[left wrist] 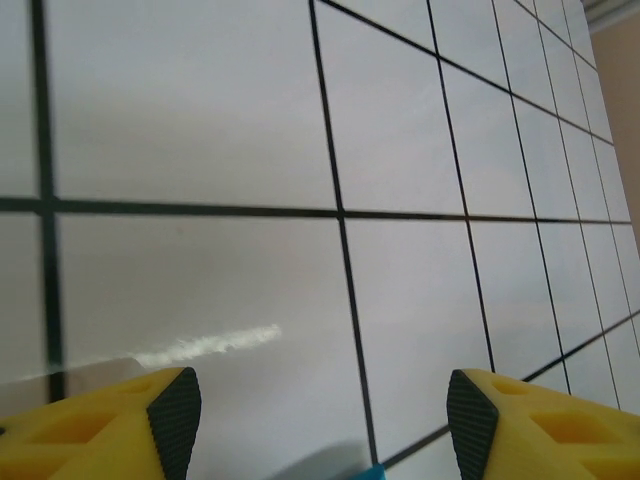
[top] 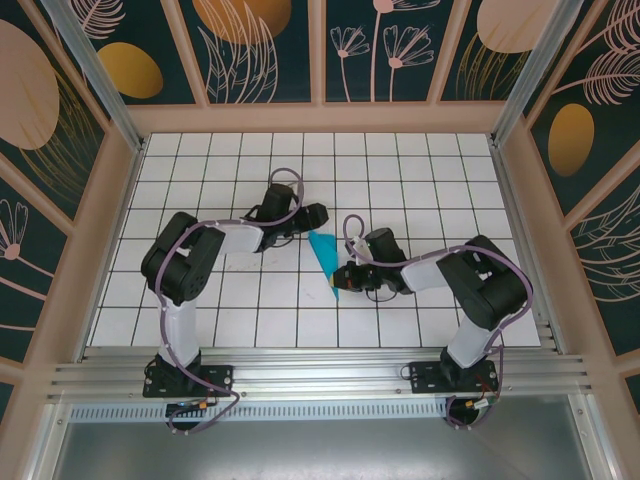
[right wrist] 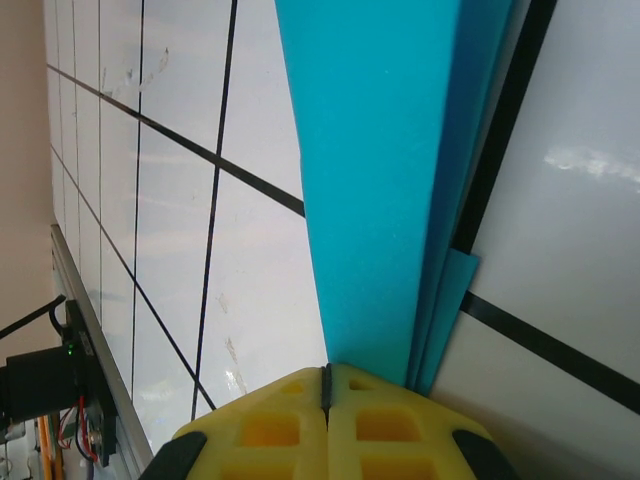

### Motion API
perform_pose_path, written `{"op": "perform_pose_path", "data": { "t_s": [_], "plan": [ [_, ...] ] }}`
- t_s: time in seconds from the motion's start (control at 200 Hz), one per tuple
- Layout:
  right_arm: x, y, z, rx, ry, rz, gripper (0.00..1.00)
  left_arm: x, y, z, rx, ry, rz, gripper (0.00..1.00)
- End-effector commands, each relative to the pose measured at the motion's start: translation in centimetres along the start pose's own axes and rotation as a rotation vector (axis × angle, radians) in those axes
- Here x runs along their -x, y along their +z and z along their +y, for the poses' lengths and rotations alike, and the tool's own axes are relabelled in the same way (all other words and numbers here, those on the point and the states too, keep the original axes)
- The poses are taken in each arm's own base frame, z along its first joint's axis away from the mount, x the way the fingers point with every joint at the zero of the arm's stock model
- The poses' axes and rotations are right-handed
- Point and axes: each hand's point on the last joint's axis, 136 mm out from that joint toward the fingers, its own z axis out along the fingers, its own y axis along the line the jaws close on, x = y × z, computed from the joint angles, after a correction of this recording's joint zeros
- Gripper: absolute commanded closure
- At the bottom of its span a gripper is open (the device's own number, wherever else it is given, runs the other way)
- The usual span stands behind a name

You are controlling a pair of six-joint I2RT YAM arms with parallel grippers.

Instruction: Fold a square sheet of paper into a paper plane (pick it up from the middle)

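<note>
While the right gripper is pinching the narrow tip of the teal paper plane, its jaws pressed tight together, the folded dart is lying flat near the middle of the white gridded worktop, its wide end pointing away from the arm bases. Just beside that wide end, the left gripper is hovering low, jaws spread apart over bare tiles.
</note>
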Motion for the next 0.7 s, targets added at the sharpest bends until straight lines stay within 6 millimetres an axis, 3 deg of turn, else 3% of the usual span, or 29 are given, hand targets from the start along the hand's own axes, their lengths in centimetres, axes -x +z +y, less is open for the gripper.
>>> {"op": "perform_pose_path", "data": {
  "t_s": [0.0,0.2,0.33,0.36,0.535,0.696],
  "plan": [
    [-8.6,-1.3,-7.8,-0.269,0.222,0.248,1.00,2.3,-2.2,-1.6,-0.022,0.039,-0.032,0.31],
    [-7.0,-0.9,-6.6,-0.233,0.147,0.252,1.00,1.8,-5.9,-5.2,-0.162,0.016,-0.033,0.36],
    [-6.1,-0.5,-5.4,-0.178,0.082,0.259,1.00,-2.3,-6.7,-4.4,-0.189,-0.042,0.043,0.51],
    [-5.9,-0.4,-5.2,-0.171,0.067,0.264,1.00,-2.5,-7.4,-5.1,-0.203,-0.036,0.038,0.55],
    [-4.7,-0.1,-5.0,-0.178,0.030,0.267,1.00,-6.1,-6.8,-4.9,-0.189,-0.041,0.095,0.64],
    [-4.9,0.1,-5.4,-0.185,0.052,0.268,1.00,-7.1,-5.5,-4.6,-0.222,-0.066,0.110,0.66]
  ]
}}
